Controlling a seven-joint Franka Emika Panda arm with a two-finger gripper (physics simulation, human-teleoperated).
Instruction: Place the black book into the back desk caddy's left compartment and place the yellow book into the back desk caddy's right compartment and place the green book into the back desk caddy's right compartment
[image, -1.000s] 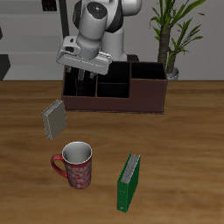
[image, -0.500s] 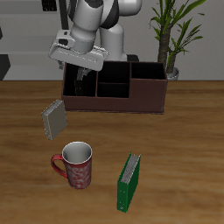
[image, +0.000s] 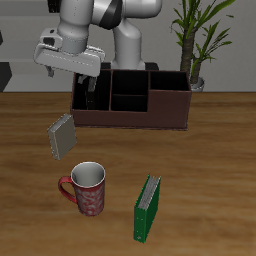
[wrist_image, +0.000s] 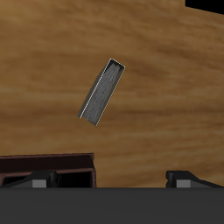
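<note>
My gripper (image: 68, 74) hangs open and empty above the back desk caddy's (image: 150, 118) narrow end, the left compartment (image: 88, 100). A dark shape in that slot looks like the black book (image: 88, 92); the walls hide most of it. The yellow book (image: 62, 137), grey-tan, rests tilted on the table in front of that end. In the wrist view the yellow book (wrist_image: 103, 90) lies on the wood beyond the gripper (wrist_image: 114, 179), with the caddy's rim (wrist_image: 44, 162) close by. The green book (image: 148, 208) stands near the table's front edge. The wide right compartment (image: 168, 100) holds no book.
A red patterned mug (image: 87, 187) stands between the yellow book and the green book. A potted plant (image: 195, 45) rises behind the caddy's wide end. The robot's base (image: 130, 45) stands behind the caddy.
The gripper has risen out of the caddy's narrow end slot and drifted sideways past the caddy's end, open and empty. The books on the table and the mug have not moved.
</note>
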